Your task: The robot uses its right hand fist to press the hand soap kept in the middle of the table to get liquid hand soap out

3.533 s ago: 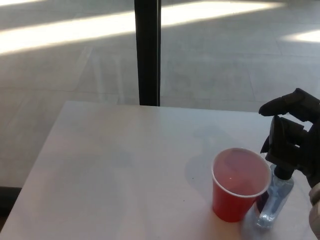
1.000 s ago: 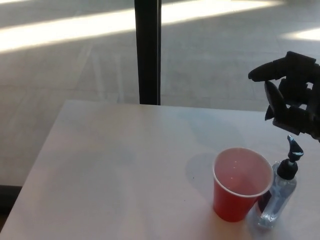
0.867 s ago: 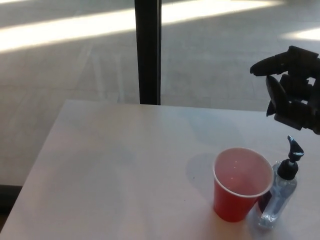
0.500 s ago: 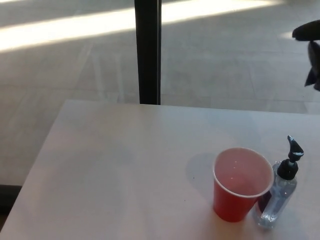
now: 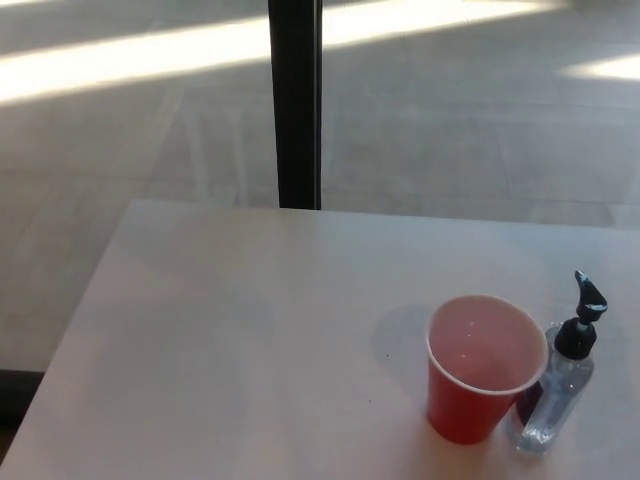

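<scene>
No robot hand is seen at this moment, so whether the hands are open or closed cannot be told.

A white table (image 5: 250,330) fills most of the view. A black post (image 5: 295,100) is seen at about 12 o'clock, behind the table's far edge. A red cup (image 5: 482,368) is stood at about 4 o'clock on the table. The hand soap (image 5: 560,380) is stood upright just past the cup, at its 3 o'clock side, touching it or nearly so.

The bottle is clear, small and thin, so it is judged to be light and easy to tip. It should not be gripped. Its black pump top (image 5: 580,320) should be pushed straight down with a fist. A push from the side could knock it over.
</scene>
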### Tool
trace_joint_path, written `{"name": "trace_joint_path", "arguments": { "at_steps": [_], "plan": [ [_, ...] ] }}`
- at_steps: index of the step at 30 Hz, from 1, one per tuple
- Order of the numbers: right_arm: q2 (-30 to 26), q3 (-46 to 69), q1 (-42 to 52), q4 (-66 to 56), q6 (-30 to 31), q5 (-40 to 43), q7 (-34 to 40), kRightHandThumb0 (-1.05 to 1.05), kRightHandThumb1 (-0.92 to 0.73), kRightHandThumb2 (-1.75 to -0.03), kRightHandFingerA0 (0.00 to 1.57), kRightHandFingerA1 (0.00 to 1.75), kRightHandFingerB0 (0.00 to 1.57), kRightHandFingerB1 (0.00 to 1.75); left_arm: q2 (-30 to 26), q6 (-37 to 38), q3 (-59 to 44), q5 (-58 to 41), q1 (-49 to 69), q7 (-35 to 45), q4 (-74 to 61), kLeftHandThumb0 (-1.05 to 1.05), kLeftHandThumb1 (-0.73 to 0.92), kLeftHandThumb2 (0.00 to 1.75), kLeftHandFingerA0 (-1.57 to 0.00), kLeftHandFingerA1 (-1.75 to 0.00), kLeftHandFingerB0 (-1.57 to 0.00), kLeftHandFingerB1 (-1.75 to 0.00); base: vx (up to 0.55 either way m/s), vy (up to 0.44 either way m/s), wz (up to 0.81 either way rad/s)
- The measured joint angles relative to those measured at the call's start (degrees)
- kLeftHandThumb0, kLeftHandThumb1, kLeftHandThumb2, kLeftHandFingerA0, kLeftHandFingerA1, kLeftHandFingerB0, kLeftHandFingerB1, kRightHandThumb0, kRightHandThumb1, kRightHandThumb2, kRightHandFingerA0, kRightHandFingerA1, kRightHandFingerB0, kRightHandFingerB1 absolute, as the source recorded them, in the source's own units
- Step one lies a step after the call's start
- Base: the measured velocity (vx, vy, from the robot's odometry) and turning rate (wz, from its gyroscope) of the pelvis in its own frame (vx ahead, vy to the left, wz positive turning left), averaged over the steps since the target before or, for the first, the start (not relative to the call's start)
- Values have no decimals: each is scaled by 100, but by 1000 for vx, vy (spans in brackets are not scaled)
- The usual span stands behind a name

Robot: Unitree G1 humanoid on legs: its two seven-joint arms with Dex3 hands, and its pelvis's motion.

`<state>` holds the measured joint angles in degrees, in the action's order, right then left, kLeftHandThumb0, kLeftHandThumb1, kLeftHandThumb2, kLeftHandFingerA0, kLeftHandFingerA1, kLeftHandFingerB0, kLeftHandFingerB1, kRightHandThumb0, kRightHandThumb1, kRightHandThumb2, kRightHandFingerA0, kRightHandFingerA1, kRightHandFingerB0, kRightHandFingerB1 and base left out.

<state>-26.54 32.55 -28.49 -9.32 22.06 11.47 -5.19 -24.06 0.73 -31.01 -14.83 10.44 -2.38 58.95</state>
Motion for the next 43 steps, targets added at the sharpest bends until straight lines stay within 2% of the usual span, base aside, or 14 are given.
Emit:
{"name": "trace_joint_path", "arguments": {
  "at_steps": [4, 5, 6, 7, 8, 11, 12, 14, 24, 26, 28, 35, 37, 43],
  "plan": [
    [-317, 585, 228, 304, -26, 16, 57, -21, -78, -66, 89, 168, 75, 74, 0, 3, 15, 3, 33, 15, -26, -34, 69, 111, -64, -97, -50, -83, 0, 0, 0],
    [-388, 731, 297, 371, -31, 17, 79, -26, -60, -100, 115, 132, 78, 82, 0, 2, 15, 3, 40, 15, -31, -32, 71, 109, -65, -97, -49, -83, 0, 0, 0],
    [-455, 894, 372, 435, -38, 22, 97, -20, -72, -77, 91, 167, 82, 78, 0, 1, 15, 4, 38, 14, -37, -32, 71, 110, -65, -98, -50, -84, 0, 0, 0],
    [-500, 1022, 423, 496, -41, 27, 112, -26, -64, -86, 98, 167, 89, 76, 0, 1, 16, 4, 31, 13, -44, -32, 72, 109, -66, -99, -50, -84, 0, 0, 0],
    [-569, 1214, 540, 590, -71, 28, 138, -31, -55, -106, 126, 133, 86, 84, -1, 1, 15, 4, 20, 11, -51, -30, 72, 107, -63, -94, -48, -81, 0, 0, 0],
    [-650, 1744, 1001, 1060, -284, 21, 209, -33, -54, -107, 128, 133, 91, 86, -19, 1, 20, 6, -92, 11, 63, -30, 72, 108, -65, -95, -49, -82, 0, 0, 0],
    [-650, 1865, 1146, 1240, -344, 17, 251, -33, -62, -87, 110, 163, 98, 80, -27, 1, 20, 7, -114, 11, 118, -33, 70, 110, -66, -97, -52, -85, 0, 0, 0],
    [-650, 2027, 1337, 1500, -468, 9, 311, -35, -59, -97, 113, 166, 100, 87, -32, 4, 25, 8, -150, 15, 167, -34, 71, 109, -67, -100, -51, -85, 0, 0, 0],
    [-224, 2326, 2459, 3112, -1218, -208, 1011, -31, -54, -112, 140, 135, 96, 96, -31, 0, 65, 14, -147, 9, 2, -34, 68, 111, -66, -100, -50, -85, 0, 0, 0],
    [-114, 2308, 2552, 3404, -1319, -223, 1119, -36, -56, -109, 131, 132, 85, 91, -31, 0, 66, 13, -133, 7, 0, -34, 68, 110, -66, -101, -51, -86, 0, 0, 0],
    [9, 2301, 2588, 3748, -1465, -218, 1240, -44, -72, -70, 111, 151, 68, 96, -31, 0, 66, 13, -144, 7, 13, -34, 68, 110, -67, -101, -52, -86, 0, 0, 0],
    [702, 2384, 2502, 4925, -1762, 46, 1746, -46, -70, -66, 95, 142, 55, 120, -31, 1, 84, 14, -192, 8, 111, -34, 69, 108, -67, -104, -51, -86, 0, 0, 0],
    [828, 2400, 2504, 5114, -1770, 146, 1829, -50, -75, -64, 79, 141, 24, 109, -31, 1, 87, 15, -154, 8, 61, -32, 68, 109, -68, -103, -52, -87, 0, 0, 0],
    [1042, 2412, 2703, 5426, -1773, 479, 1923, -48, -69, -68, 91, 157, 84, 137, -32, 0, 109, 18, -61, 2, -27, -33, 69, 108, -66, -97, -49, -82, 0, 0, 0]
  ]
}}
